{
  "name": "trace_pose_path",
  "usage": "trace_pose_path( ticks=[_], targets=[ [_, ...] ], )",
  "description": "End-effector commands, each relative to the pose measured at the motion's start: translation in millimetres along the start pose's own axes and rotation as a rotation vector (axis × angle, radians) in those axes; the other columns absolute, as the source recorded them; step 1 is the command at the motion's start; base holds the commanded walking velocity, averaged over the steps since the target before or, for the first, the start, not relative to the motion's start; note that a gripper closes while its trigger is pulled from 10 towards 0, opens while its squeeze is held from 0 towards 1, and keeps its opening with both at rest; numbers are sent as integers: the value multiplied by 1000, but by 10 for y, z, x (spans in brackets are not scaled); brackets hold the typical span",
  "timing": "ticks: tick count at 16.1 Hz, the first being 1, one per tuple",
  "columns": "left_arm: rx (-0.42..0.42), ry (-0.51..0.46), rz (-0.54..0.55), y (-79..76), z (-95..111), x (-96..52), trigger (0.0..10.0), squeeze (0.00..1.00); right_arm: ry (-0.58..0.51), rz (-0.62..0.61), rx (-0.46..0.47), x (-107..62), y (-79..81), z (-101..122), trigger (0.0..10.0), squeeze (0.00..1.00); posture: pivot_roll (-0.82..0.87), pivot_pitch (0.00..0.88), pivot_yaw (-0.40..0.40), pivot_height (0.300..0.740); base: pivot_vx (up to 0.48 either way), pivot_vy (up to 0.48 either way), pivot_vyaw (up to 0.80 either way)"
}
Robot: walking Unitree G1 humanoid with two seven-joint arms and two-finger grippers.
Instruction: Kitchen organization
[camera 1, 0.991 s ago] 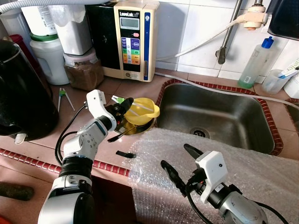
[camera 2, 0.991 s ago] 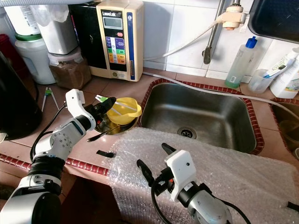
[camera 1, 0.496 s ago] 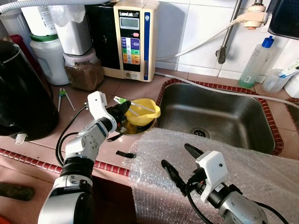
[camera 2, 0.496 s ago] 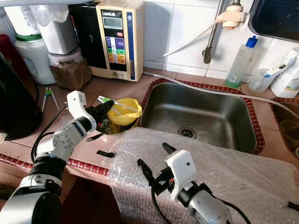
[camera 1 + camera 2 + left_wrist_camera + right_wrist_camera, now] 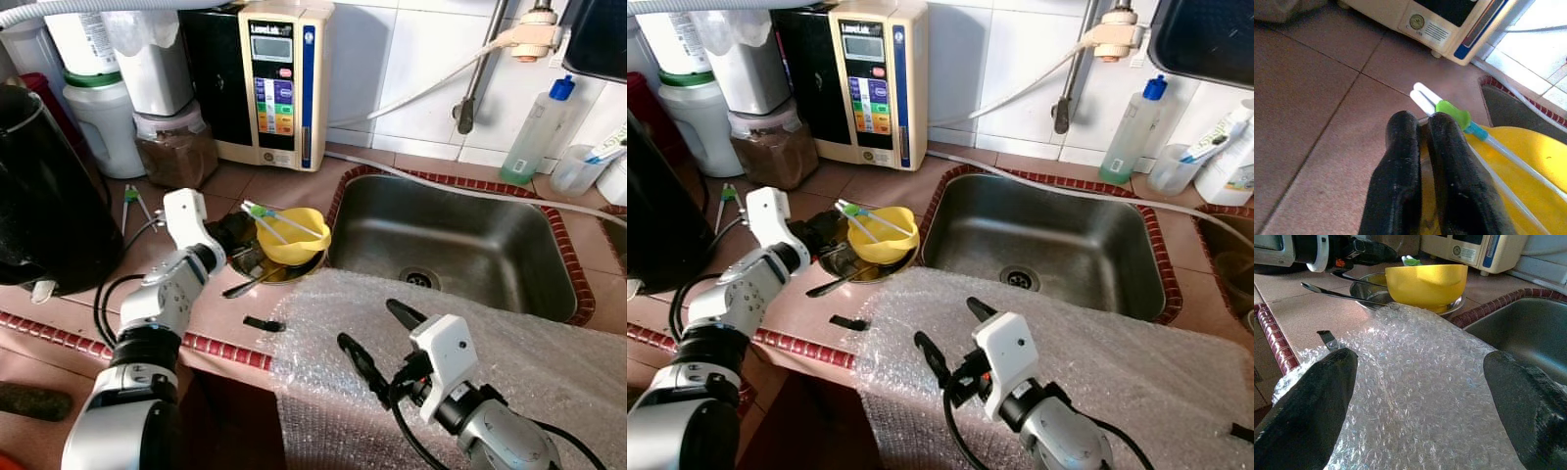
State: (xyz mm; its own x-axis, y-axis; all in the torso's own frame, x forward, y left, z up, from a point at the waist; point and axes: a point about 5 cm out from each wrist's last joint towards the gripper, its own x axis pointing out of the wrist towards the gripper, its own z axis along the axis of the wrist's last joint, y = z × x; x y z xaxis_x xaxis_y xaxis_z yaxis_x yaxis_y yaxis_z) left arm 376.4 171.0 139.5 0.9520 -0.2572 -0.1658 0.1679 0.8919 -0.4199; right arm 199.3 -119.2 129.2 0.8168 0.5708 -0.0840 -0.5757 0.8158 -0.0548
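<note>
Yellow bowl [image 5: 290,238] sits in a steel dish [image 5: 257,264] on the tiled counter [image 5: 265,186] just left of the sink [image 5: 460,245], with white chopsticks [image 5: 279,221] lying across it. Our left gripper [image 5: 238,233] is at the bowl's rim, fingers [image 5: 1400,171] pressed together; we can't tell if the rim is pinched between them. Our right gripper [image 5: 377,338] hovers spread wide over bubble wrap [image 5: 470,323], which lies beside the dish. A spoon handle [image 5: 245,286] pokes out.
</note>
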Motion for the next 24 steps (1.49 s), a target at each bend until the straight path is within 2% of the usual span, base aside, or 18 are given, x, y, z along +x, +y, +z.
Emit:
trace_pose_path(
  ticks=[1,3,4,5,11,14,15,16,20,21,24],
  targets=[
    [34,-15,11,1,96,15,0,0,-8,5,-14,5,0,23,10000,0,50,0,28,740,0,0,0],
    [54,-23,23,44,123,-4,0,0,-8,3,-12,4,0,22,10000,0,52,0,27,740,0,0,0],
    [30,-39,18,38,154,-2,0,0,-8,4,-12,6,-4,22,10000,0,55,0,23,740,0,0,0],
    [21,-58,-2,-10,201,17,10000,1000,-9,8,-12,18,-3,23,10000,0,61,0,16,740,0,0,0],
    [-66,-107,-85,-238,207,101,10000,1000,-15,10,-17,36,-15,42,10000,0,48,0,19,740,0,0,0],
    [-13,-68,-123,-381,141,162,10000,1000,-13,4,-18,16,-5,47,10000,0,30,0,27,740,0,0,0],
    [38,-50,-132,-445,105,186,10000,1000,-9,-4,-23,-3,-5,45,10000,0,19,0,32,740,0,0,0],
    [39,-46,-140,-471,95,195,10000,1000,-8,-9,-23,-11,-6,45,10000,0,19,0,32,740,0,0,0],
    [76,-35,-101,-517,56,256,10000,1000,-8,-20,-26,-31,0,49,10000,0,-3,0,43,740,0,0,0],
    [159,-39,-77,-526,57,268,10000,1000,-8,-24,-29,-35,-2,50,10000,0,-8,0,45,740,0,0,0],
    [176,-41,-58,-554,39,295,10000,1000,-7,-28,-33,-40,0,52,10000,0,-14,0,46,740,0,0,0]
  ],
)
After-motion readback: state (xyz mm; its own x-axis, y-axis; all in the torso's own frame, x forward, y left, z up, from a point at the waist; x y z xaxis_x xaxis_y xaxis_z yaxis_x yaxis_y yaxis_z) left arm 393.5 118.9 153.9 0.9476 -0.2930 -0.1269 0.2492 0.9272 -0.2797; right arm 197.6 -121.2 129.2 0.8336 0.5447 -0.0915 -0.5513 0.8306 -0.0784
